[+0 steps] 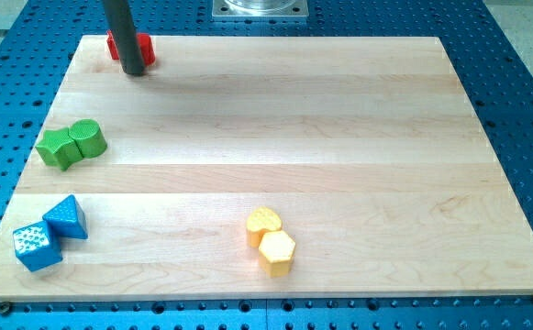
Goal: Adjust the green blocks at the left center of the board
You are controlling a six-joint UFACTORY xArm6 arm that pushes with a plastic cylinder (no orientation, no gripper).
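Note:
Two green blocks sit touching at the view's left centre: a green star-like block [58, 147] on the left and a green round block [87, 139] on the right. My tip [134, 70] is near the view's top left, well above the green blocks. It stands right in front of a red block [146, 48], which the rod partly hides.
A blue triangular block [67, 216] and a blue cube [36, 246] lie at the view's bottom left. A yellow heart block [264, 224] and a yellow hexagon block [276, 252] touch at bottom centre. The wooden board [339, 119] lies on a blue perforated table.

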